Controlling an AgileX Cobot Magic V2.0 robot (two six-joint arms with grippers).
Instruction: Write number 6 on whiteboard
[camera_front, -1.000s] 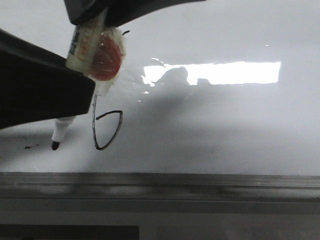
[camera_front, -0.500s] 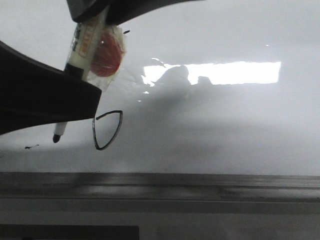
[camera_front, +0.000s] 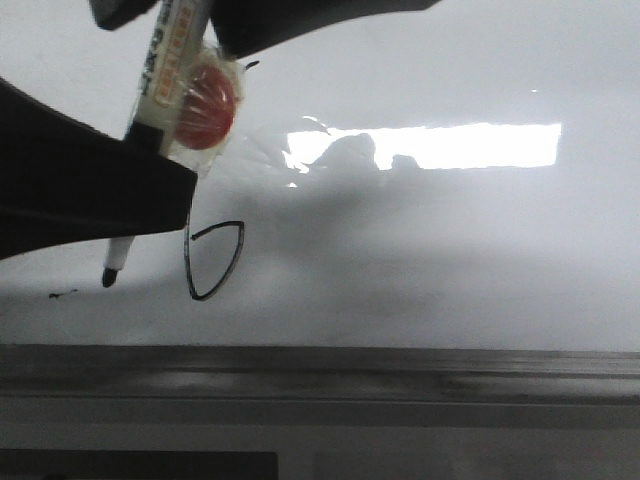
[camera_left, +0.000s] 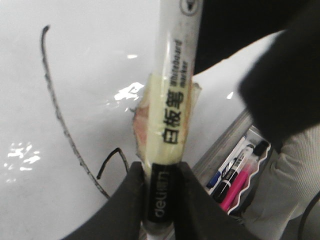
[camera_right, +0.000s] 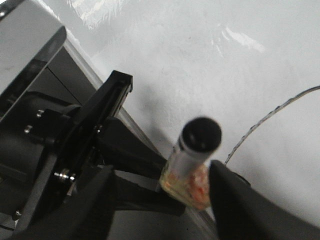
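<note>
The whiteboard (camera_front: 450, 250) fills the front view, with a bright light reflection. The number 6 (camera_front: 212, 262) shows its pointed lower loop; its upper stroke is hidden behind the marker. My left gripper (camera_front: 135, 195) is shut on a whiteboard marker (camera_front: 165, 80) wrapped in yellowish tape with a red patch. The marker's black tip (camera_front: 108, 278) hangs left of the 6. The left wrist view shows the fingers (camera_left: 132, 200) clamping the marker (camera_left: 172, 100) and the 6's long stroke (camera_left: 55, 110). My right gripper (camera_front: 190, 15) is open around the marker's top end (camera_right: 200, 135), its fingers (camera_right: 235, 200) apart from it.
A grey metal ledge (camera_front: 320, 365) runs along the board's lower edge. A tiny black smudge (camera_front: 62, 294) lies left of the marker tip. A tray (camera_left: 252, 165) with blue, black and pink markers sits beyond the ledge.
My right gripper has opened and let go of the marker's top end. The marker tip has lifted slightly; the left gripper still holds the marker.
</note>
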